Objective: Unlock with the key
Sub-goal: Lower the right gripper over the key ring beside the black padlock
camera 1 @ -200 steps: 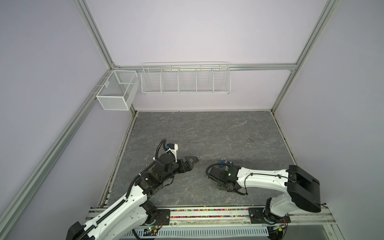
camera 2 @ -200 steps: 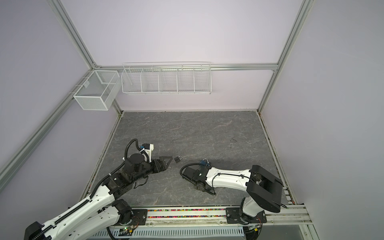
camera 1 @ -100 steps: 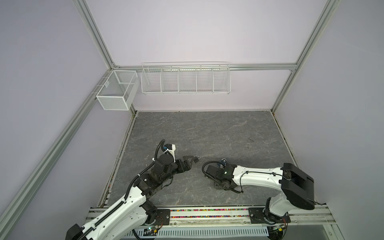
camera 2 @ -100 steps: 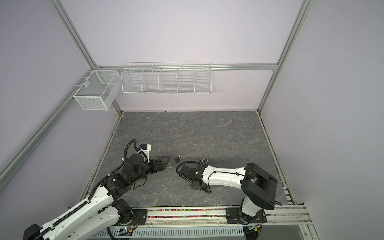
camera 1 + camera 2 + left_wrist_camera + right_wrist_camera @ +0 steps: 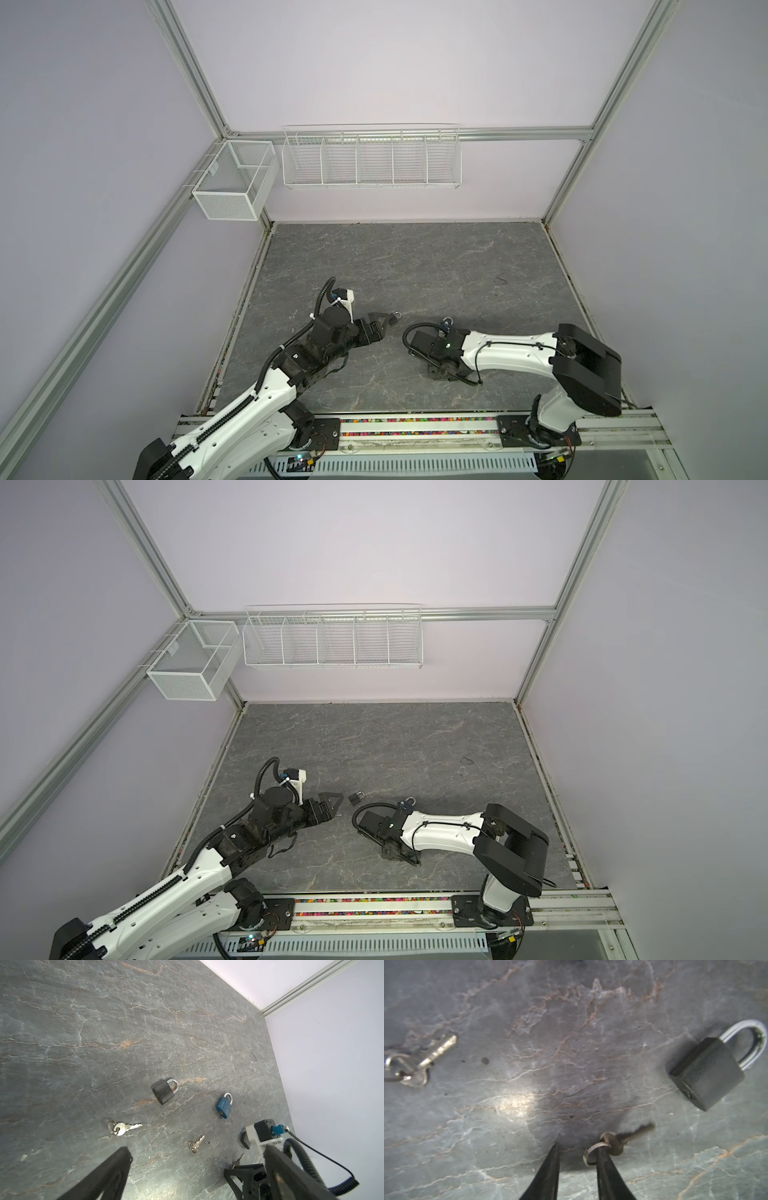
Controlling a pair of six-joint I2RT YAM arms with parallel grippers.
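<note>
A black padlock point(image 5: 165, 1091) point(image 5: 708, 1072) point(image 5: 356, 798) and a blue padlock point(image 5: 224, 1106) point(image 5: 409, 802) lie on the dark slate floor. Three silver keys lie near them: a ringed key point(image 5: 122, 1128), a middle key point(image 5: 196, 1145) point(image 5: 419, 1064), and a small key point(image 5: 623, 1139) at my right gripper. My right gripper point(image 5: 577, 1159) point(image 5: 440, 372) is tip-down on the floor. Its jaws stand narrowly apart with nothing between them, and the small key's ring hooks one finger point(image 5: 604, 1165). My left gripper point(image 5: 196, 1150) point(image 5: 340, 804) hovers wide open and empty beside the black padlock.
A white mesh box point(image 5: 235, 183) and a white wire rack point(image 5: 372, 158) hang on the back walls. Metal frame rails point(image 5: 249, 291) edge the floor, and the arms' base rail point(image 5: 415, 428) runs along the front.
My right gripper's jaws have narrowed and the gripper has shifted slightly left, down at the small key. The left arm has barely moved and stays wide open.
</note>
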